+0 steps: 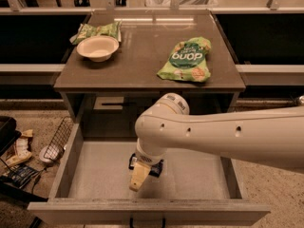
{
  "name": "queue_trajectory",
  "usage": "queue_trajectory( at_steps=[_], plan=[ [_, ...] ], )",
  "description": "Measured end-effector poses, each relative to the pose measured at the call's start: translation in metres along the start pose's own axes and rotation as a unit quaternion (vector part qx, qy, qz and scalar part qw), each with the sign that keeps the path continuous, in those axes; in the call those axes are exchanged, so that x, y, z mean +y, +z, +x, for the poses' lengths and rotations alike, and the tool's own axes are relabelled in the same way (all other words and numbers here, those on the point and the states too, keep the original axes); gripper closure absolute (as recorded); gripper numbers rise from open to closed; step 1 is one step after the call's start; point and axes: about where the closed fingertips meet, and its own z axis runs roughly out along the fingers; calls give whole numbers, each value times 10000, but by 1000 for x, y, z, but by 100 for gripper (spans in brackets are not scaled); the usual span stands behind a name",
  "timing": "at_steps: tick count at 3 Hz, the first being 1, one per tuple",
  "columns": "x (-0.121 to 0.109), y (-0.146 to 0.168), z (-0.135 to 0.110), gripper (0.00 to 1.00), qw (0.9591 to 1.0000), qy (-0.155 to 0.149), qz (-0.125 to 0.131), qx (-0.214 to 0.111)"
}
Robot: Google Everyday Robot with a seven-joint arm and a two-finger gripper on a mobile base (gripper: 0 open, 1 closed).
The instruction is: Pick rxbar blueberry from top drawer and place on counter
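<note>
The rxbar blueberry [157, 168] lies flat on the floor of the open top drawer [102, 172], near its middle, mostly hidden by the arm [228, 137]. The gripper [137, 176] points down over the bar, its tip at the bar's 7 o'clock. It is not gripping the bar, but whether it is open or closed cannot be told. On the counter [137, 63], 2 green chip bags lie at the bar's 11 and 1 o'clock. 1 white bowl [97, 48] sits at 11.
</note>
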Motion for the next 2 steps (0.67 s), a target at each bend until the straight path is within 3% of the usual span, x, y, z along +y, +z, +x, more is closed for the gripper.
queue_trajectory(
  at_steps=[1,2],
  plan=[
    [-7,24,9,0,9999,119,9,45],
    [-14,42,15,0,9993,306,-139,-181]
  ],
)
